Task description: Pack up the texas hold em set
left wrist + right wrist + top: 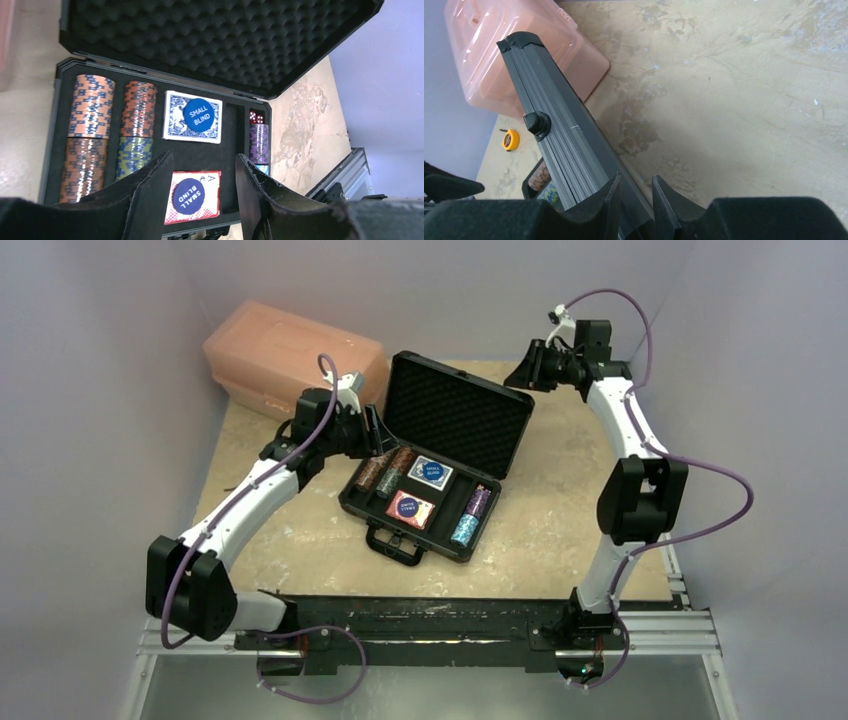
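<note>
Black briefcase (452, 545) lies open on the tabletop (570, 530), chip stacks (90, 135) and decks slotted in. Its lid (559, 145) could slam onto the left gripper (202, 167), half open above the back end of the brown chip stacks. The right gripper (634, 190) is narrowed at the lid's edge; whether it grips is unclear.
</note>
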`<state>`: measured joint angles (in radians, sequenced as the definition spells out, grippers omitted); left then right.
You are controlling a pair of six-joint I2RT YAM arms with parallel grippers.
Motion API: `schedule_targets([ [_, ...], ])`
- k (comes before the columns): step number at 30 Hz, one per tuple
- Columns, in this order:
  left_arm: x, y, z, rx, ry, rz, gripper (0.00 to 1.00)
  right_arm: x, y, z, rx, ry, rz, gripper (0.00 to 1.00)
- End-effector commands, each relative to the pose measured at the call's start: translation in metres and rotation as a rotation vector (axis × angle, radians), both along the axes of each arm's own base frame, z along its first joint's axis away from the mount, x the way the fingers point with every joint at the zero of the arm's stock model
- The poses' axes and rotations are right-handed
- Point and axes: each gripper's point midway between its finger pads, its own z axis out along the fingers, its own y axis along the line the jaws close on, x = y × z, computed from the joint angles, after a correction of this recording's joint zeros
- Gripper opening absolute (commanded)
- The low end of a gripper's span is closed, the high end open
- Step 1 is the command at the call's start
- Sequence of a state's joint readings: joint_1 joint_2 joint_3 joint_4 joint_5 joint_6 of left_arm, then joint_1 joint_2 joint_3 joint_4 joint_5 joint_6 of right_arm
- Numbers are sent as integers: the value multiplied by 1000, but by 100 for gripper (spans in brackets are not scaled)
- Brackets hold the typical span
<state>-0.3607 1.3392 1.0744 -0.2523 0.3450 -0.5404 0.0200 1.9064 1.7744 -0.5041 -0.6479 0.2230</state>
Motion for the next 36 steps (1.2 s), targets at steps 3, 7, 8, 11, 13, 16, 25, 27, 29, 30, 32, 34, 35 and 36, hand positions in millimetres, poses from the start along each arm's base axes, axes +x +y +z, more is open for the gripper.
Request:
schedule_targets([
  [3, 14, -26, 27, -71, -43, -24, 47, -52, 36, -3, 45, 92, 133, 33],
  [7, 22, -34, 30, -80, -38, -30, 46, -60, 43, -4, 41, 96, 148, 33],
  [8, 23, -35, 31, -82, -39, -32, 46, -62, 46, -4, 41, 96, 154, 33],
  [11, 29, -39, 36, -81, -41, -37, 46, -66, 53, -3, 39, 94, 165, 33],
  [13, 32, -41, 37, -76, -40, -39, 45, -68, 56, -2, 40, 93, 172, 33],
  [16, 38, -44, 34, -65, -29, -48, 46, -71, 62, 0, 43, 93, 179, 33],
  [25, 44, -45, 26, -38, -11, -52, 46, -84, 70, 3, 36, 90, 196, 33],
  [27, 42, -44, 24, -35, -9, -49, 45, -87, 73, 2, 36, 92, 203, 33],
  [29, 40, -42, 24, -35, -13, -45, 45, -91, 77, 2, 34, 94, 211, 33],
  [30, 39, -41, 23, -33, -13, -42, 46, -94, 80, 2, 31, 93, 218, 33],
  [32, 35, -39, 22, -26, -15, -41, 45, -99, 85, 1, 25, 96, 226, 33],
  [34, 31, -35, 19, -18, -15, -36, 45, -104, 92, 0, 18, 99, 236, 33],
  [35, 28, -34, 15, -12, -9, -35, 46, -107, 95, 0, 14, 97, 242, 33],
  [36, 26, -32, 16, -12, -12, -31, 46, -110, 98, -1, 10, 99, 247, 33],
])
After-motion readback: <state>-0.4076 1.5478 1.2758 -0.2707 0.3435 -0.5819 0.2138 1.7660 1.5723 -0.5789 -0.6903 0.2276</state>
